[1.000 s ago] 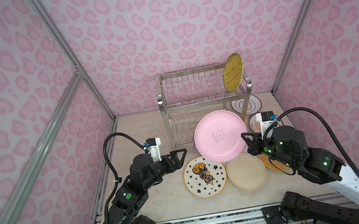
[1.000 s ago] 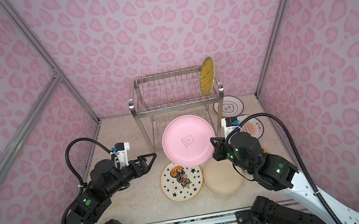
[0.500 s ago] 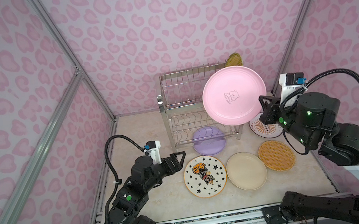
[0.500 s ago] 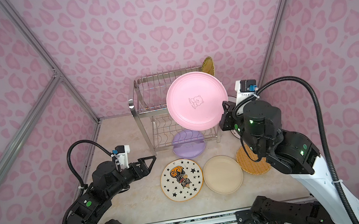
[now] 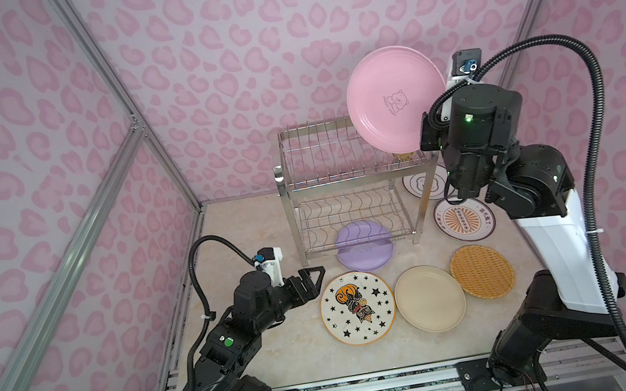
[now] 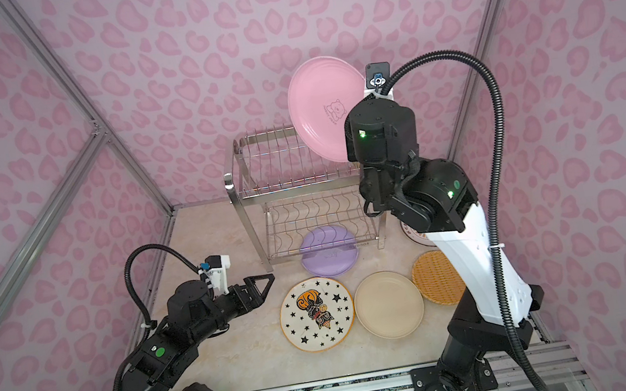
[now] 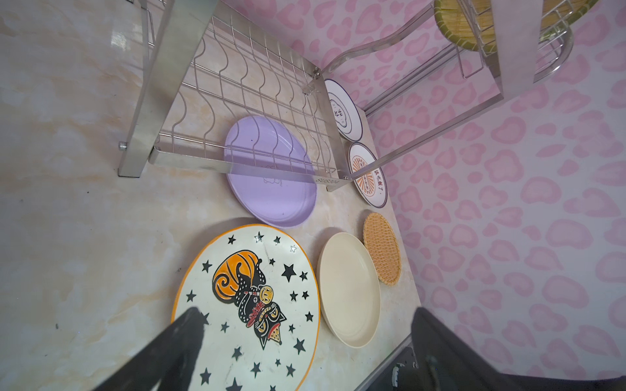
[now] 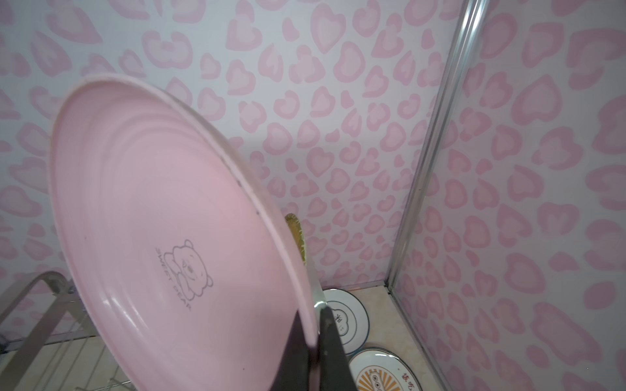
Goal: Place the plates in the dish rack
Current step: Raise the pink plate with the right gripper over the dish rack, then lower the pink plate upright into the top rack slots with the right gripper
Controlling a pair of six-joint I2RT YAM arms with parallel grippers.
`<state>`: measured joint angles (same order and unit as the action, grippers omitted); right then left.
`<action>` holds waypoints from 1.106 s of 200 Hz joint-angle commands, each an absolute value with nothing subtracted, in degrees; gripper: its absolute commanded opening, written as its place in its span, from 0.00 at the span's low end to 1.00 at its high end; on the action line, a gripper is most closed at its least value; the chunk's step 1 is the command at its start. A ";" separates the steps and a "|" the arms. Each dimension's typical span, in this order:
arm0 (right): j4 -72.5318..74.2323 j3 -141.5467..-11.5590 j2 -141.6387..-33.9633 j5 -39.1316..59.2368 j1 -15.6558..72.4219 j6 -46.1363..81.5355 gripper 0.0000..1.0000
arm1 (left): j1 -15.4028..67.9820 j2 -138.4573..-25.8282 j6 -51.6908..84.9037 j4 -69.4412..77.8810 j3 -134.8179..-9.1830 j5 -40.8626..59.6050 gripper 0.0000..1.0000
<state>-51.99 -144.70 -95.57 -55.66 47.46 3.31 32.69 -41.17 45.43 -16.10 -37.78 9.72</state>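
My right gripper [image 8: 313,315] is shut on the rim of the pink plate [image 5: 393,98], holding it tilted on edge above the right end of the dish rack [image 5: 343,183]. Behind the pink plate, a wicker plate [image 8: 296,233] stands in the rack's top tier. On the table lie the lilac plate [image 5: 365,245], partly under the rack, the star-patterned plate [image 5: 357,307], the cream plate [image 5: 430,299], a second wicker plate [image 5: 482,271] and two printed plates [image 5: 464,220] [image 5: 423,184]. My left gripper [image 5: 315,278] hangs open and empty just left of the star-patterned plate.
Pink patterned walls close in the table on three sides, with metal corner posts [image 5: 526,5]. The right arm [image 5: 549,211] stands over the printed plates. The rack's lower tier [image 7: 237,84] holds nothing.
The right arm has lifted the pink plate from in front of the rack to above its top tier's right end, uncovering the lilac plate. The left arm has barely moved.
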 commanded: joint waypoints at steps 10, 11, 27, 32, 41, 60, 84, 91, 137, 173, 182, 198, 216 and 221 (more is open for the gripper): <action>-40.05 -143.70 -97.72 -71.93 48.44 -9.12 0.00 | 32.70 -41.46 46.38 -14.56 -36.53 10.61 0.97; -39.32 -143.48 -97.73 -72.31 48.48 -9.70 0.00 | 32.70 -41.51 46.39 -14.53 -36.46 10.67 0.97; -20.21 -136.64 -97.45 -78.40 49.52 -24.38 0.00 | 32.70 -42.30 46.71 -14.37 -36.21 10.98 0.97; -11.29 -133.67 -97.38 -79.91 49.87 -31.09 0.00 | 32.70 -42.51 46.76 -14.25 -36.08 11.06 0.97; 6.11 -129.15 -97.79 -81.82 50.31 -44.04 0.00 | 32.70 -42.78 47.04 -13.88 -35.79 11.15 0.97; 28.00 -129.70 -102.42 -84.25 50.13 -62.71 0.00 | 32.70 -42.82 47.80 -12.98 -34.78 11.25 0.97; 37.88 -140.67 -111.67 -87.16 48.48 -74.84 0.00 | 32.70 -42.05 48.58 -12.57 -33.29 10.95 0.97; 39.43 -144.40 -114.49 -87.76 48.15 -77.85 0.00 | 32.70 -41.72 48.78 -12.62 -32.89 10.90 0.97; 41.10 -148.36 -120.40 -90.70 45.64 -80.50 0.00 | 32.68 -39.48 49.21 -13.88 -31.15 9.50 0.97; 44.93 -146.83 -120.22 -93.34 45.13 -82.44 0.00 | 32.70 -38.69 49.75 -13.54 -29.79 9.06 0.97; 45.83 -145.99 -119.97 -93.96 45.09 -82.52 0.00 | 32.70 -38.46 49.99 -12.96 -29.24 8.97 0.97; 46.32 -144.60 -119.39 -95.29 45.00 -82.10 0.00 | 32.69 -37.85 50.53 -12.27 -28.16 8.37 0.97; 46.93 -142.51 -119.01 -95.95 45.32 -82.20 0.00 | 32.70 -36.56 50.68 -11.51 -26.68 7.43 0.97; 46.89 -141.76 -118.89 -96.06 45.34 -82.18 0.00 | 32.70 -36.13 50.74 -11.15 -26.17 7.15 0.97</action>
<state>43.72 -143.92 -119.22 -85.17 44.99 -81.84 32.69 -37.56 49.91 -14.59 -27.81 8.99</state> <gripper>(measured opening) 0.050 0.975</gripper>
